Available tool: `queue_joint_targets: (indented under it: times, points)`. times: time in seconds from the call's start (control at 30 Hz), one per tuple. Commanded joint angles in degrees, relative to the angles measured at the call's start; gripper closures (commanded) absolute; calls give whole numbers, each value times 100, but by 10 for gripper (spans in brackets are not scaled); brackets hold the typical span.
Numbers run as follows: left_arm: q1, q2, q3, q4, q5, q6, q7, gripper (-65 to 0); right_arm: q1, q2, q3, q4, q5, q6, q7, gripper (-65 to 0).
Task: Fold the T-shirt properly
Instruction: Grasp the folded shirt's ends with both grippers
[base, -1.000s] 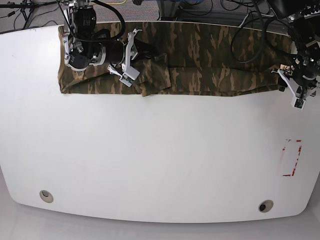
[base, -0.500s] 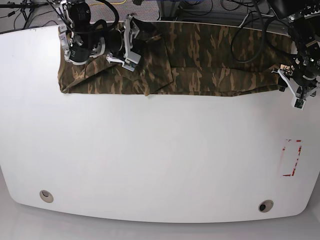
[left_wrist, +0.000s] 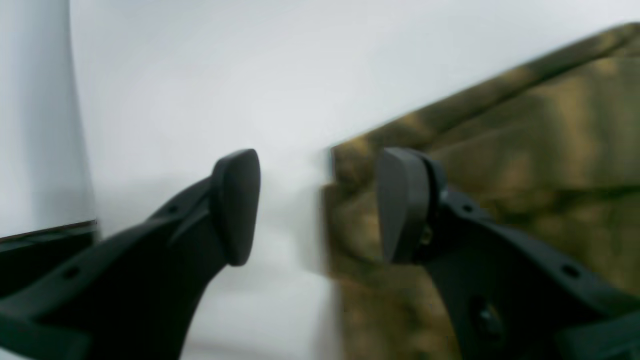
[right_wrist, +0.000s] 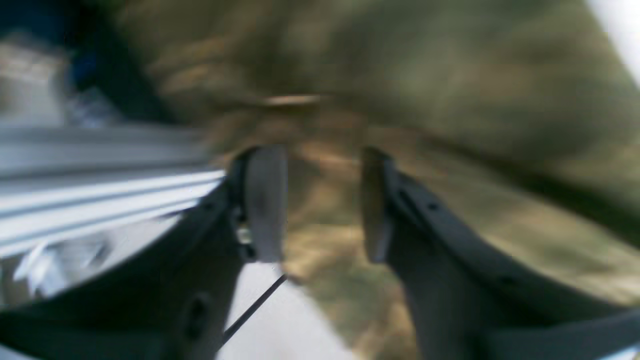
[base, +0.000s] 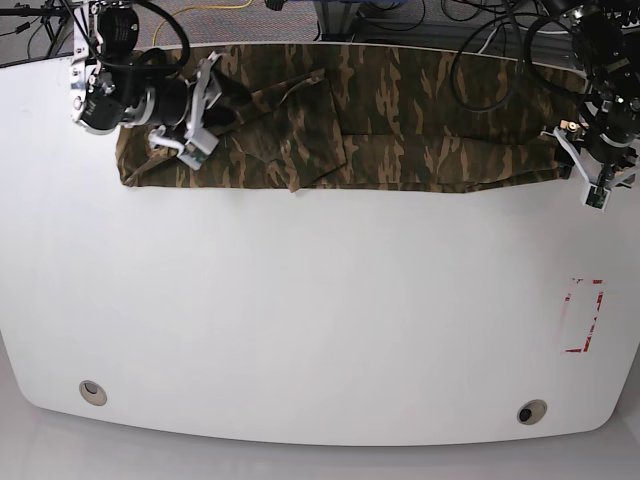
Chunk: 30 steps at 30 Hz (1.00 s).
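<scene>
The camouflage T-shirt (base: 420, 120) lies spread in a long band along the table's far edge, with a folded flap near its left-centre. My right gripper (base: 203, 112) hovers over the shirt's left part. In the blurred right wrist view its fingers (right_wrist: 265, 200) stand apart with T-shirt (right_wrist: 450, 75) cloth behind them and nothing pinched. My left gripper (base: 582, 165) sits at the shirt's right end. It is open (left_wrist: 315, 205), and the T-shirt (left_wrist: 525, 150) corner reaches in beside the right-hand finger (left_wrist: 400, 205).
The white table (base: 300, 300) extends toward the near edge. A red tape rectangle (base: 583, 316) marks its right side. Two round holes (base: 92, 392) (base: 531, 411) sit near the front corners. Cables hang behind the far edge.
My right gripper has let go of the cloth and moved left over the shirt. The flap it held now lies flat. The left gripper shifted slightly toward the far edge.
</scene>
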Motion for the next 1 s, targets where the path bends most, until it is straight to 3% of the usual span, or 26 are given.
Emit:
queue_joint_targets:
  times: [0.0, 0.2, 0.33, 0.5, 0.7, 0.97]
  points:
    - [125, 67, -11, 144, -38, -6, -87, -338, 26, -65, 279, 93, -30, 8, 333, -159]
    - [441, 93, -29, -14, -56, -6, -122, -294, 87, -267, 613, 84, -654, 8, 702, -122]
    - [556, 102, -29, -252, -65, -6, -122, -242, 79, -540, 613, 84, -1445, 8, 1089, -119]
    - [591, 102, -29, -410, -73, -6, -122, -240, 131, -874, 622, 84, -2245, 8, 1283, -119]
    - [565, 102, -29, -419, -73, -6, -131, -240, 430, -1138, 587, 84, -2755, 8, 1450, -122]
    - [547, 102, -20, -419, -73, -6, -131, -240, 509, -1173, 587, 75, -3432, 8, 1450, -122]
